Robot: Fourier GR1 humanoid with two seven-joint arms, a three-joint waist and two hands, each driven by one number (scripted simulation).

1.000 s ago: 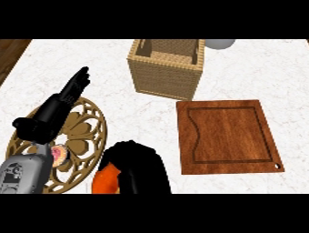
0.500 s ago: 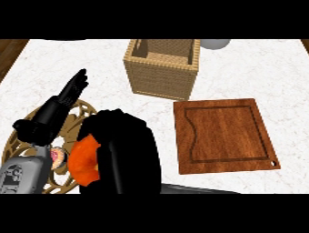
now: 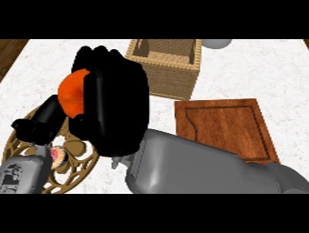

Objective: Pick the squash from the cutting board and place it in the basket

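Observation:
My right hand (image 3: 117, 100) fills the middle of the head view, raised high above the counter, its fingers curled round an orange squash (image 3: 71, 92) that shows only at the hand's left side. The wicker basket (image 3: 175, 73) stands just beyond and to the right of the hand, its opening facing up. The wooden cutting board (image 3: 226, 127) lies bare at the right. My left hand (image 3: 42, 124) rests at the lower left over a round wicker trivet (image 3: 23, 150), partly hidden by the right hand, so its fingers cannot be made out.
A grey round object (image 3: 216, 43) sits behind the basket at the counter's far edge. A small pink item (image 3: 55, 155) lies on the trivet. Dark wooden floor shows beyond the counter's left and right sides.
My right hand has risen and moved forward toward the basket with the squash in it, and now looks about the same size. The left hand is more hidden.

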